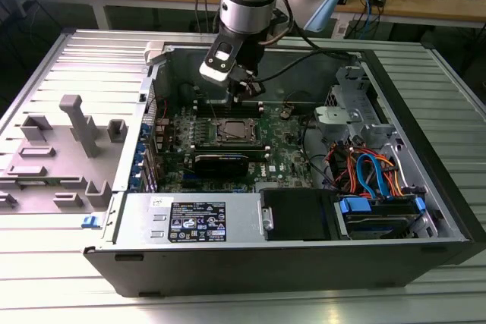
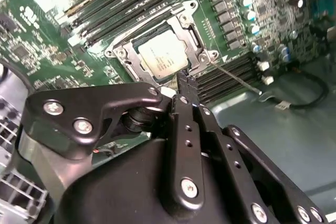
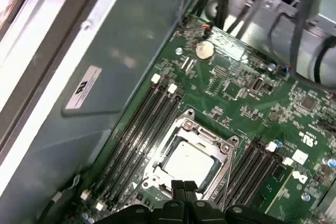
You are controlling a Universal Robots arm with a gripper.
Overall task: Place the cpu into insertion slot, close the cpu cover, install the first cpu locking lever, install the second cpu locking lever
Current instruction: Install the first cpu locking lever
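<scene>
— Step in hand?
— Lever work, I judge: the cpu [image 2: 163, 53] lies in its socket [image 1: 231, 130], the cpu cover [image 2: 186, 27] flat over it, one wire locking lever [image 2: 236, 78] looking unlatched. The gripper [image 2: 184, 80], fingers [image 2: 181, 127] together and empty, hovers at the socket's edge.
— Next move's demand?
— A narrow, steady push on thin wire, probably.
— Surroundings?
— Open computer case [image 1: 266, 263] on a ribbed metal desk [image 1: 91, 58]; grey plastic fixture [image 1: 76, 123] at nine o'clock of it in the exterior view, wooden desk [image 1: 448, 7] at twelve.
</scene>
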